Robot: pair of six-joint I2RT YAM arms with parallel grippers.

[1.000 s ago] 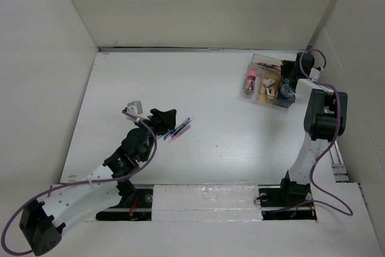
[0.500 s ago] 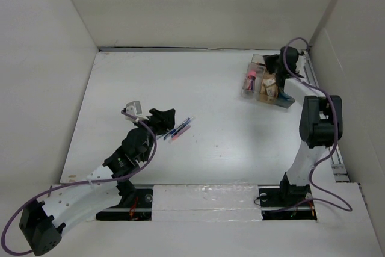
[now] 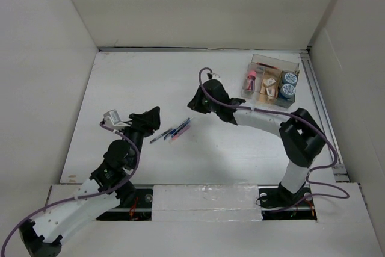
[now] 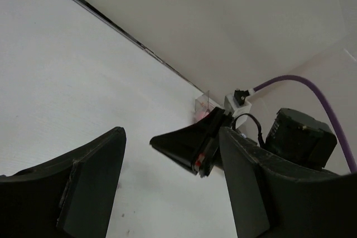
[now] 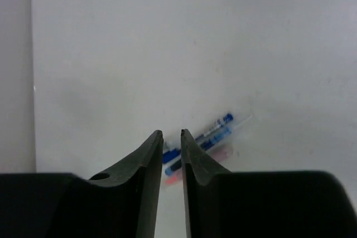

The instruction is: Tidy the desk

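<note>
White and matte, the desk (image 3: 240, 142) fills the middle of the top view. Blue and red pens (image 3: 175, 130) lie at 8 o'clock from its centre. The left gripper (image 3: 150, 117), just beside them at their 9 o'clock, has its jaws spread wide and empty. The right gripper (image 5: 170, 133), at their 1 o'clock, has its jaws a thin slit apart, gripping nothing. A clear tray (image 3: 277, 59) sits at 2 o'clock.

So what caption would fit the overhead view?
Left gripper and right gripper flank pens on the desk; a filled tray sits far right.
</note>
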